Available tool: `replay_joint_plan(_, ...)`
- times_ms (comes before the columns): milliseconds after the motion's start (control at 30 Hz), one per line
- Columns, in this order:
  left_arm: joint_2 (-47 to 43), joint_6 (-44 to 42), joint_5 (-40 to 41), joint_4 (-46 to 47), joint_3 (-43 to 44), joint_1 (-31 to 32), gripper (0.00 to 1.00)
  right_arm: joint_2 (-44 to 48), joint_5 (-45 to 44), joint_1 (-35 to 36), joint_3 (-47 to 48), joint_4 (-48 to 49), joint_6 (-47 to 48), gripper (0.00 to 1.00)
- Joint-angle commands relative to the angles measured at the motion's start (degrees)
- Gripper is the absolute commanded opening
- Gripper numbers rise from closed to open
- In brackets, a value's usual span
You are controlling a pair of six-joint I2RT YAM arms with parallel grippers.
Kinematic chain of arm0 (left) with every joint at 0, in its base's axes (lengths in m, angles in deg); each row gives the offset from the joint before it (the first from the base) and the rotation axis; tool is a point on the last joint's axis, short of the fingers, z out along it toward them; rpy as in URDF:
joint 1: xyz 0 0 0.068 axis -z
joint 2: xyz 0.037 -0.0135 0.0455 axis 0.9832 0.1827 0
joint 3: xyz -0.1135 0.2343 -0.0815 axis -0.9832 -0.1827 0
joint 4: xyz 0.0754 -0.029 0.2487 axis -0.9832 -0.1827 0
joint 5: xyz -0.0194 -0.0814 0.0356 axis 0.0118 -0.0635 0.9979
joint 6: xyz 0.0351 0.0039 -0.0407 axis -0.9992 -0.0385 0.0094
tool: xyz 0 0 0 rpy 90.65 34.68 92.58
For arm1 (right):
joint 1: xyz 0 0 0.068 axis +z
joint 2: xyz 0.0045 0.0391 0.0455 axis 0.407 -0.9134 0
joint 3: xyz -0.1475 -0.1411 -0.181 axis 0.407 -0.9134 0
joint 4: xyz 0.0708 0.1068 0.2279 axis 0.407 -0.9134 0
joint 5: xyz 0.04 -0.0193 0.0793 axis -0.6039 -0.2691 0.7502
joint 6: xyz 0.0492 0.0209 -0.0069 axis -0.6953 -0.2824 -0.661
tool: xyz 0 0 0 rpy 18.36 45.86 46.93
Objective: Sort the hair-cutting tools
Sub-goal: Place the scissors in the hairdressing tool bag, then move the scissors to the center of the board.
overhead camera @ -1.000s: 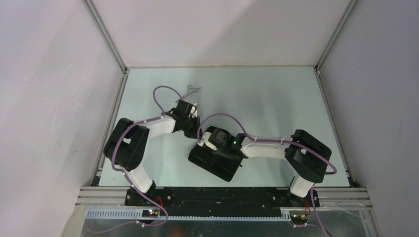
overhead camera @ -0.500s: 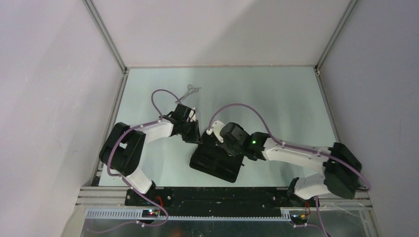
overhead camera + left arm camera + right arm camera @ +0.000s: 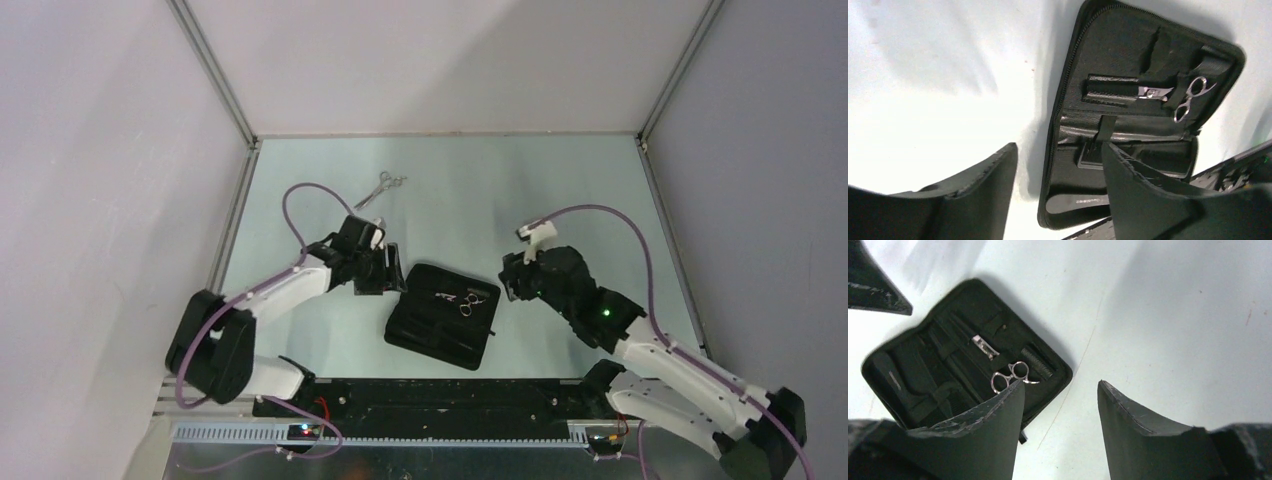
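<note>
The black zip case (image 3: 430,325) lies open on the table between my grippers. One pair of silver scissors (image 3: 468,300) is tucked inside it, ring handles showing (image 3: 1190,97) (image 3: 1010,375). A flat black comb (image 3: 1083,201) lies in the case's other half. A second pair of scissors (image 3: 386,183) lies loose on the table, toward the back, slightly left of centre. My left gripper (image 3: 390,282) (image 3: 1059,147) is open over the case's left edge. My right gripper (image 3: 508,285) (image 3: 1060,382) is open over bare table, just right of the case.
The pale table (image 3: 560,200) is bounded by metal rails (image 3: 232,215) on both sides and the back. Purple cables loop above both wrists. The arm bases stand along the near edge.
Both grippers have opened. The right arm has drawn back to the right, off the case. The case now lies open, showing the scissors inside. The left arm has shifted slightly nearer.
</note>
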Motion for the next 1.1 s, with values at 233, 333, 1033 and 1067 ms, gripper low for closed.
replay_joint_plan(233, 1.24, -5.99, 16.8, -8.84, 18.59, -7.71, 0.92, 12.72, 1.21, -9.9, -6.98, 9.14, -13.73, 0.96)
replay_joint_plan(333, 6.64, -7.92, 19.08, -8.83, 26.77, -10.45, 0.9, 13.87, 1.34, -10.97, -8.26, 9.53, -15.49, 0.99)
replay_joint_plan(1033, 49.28, -26.57, 14.01, -23.53, 71.23, -17.75, 0.72, 14.69, 6.89, -13.16, -9.13, 6.58, -16.07, 0.99)
replay_joint_plan(1067, 50.02, -26.26, 13.57, -24.43, 71.89, -18.2, 0.72, 14.93, 6.95, -13.26, -9.13, 6.29, -16.15, 0.99)
